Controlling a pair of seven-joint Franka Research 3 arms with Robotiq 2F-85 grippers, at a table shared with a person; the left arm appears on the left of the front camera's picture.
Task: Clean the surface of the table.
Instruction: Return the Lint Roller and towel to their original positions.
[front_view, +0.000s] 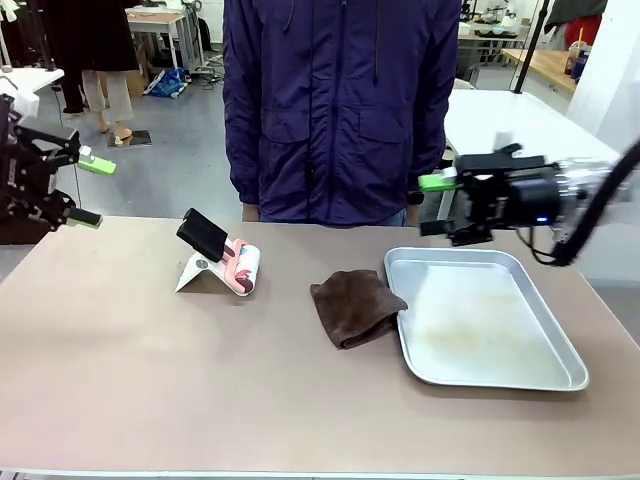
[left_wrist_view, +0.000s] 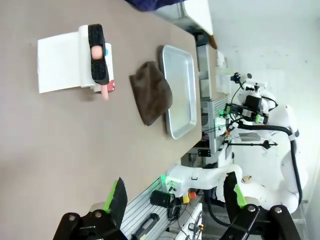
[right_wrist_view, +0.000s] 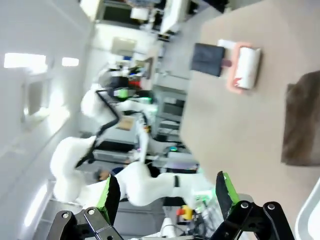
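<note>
brown cloth (front_view: 355, 307) beside tray (front_view: 480, 318)

Even, bright overhead light; soft short shadows under the things on the table (front_view: 150, 380). Front view sharp. Right wrist view motion-blurred with blown-out wall lights; both wrist views bend at edges.

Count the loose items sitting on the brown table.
3: a lint roller at left-center, a brown cloth in the middle, and a metal tray on the right, touching the cloth.
</note>
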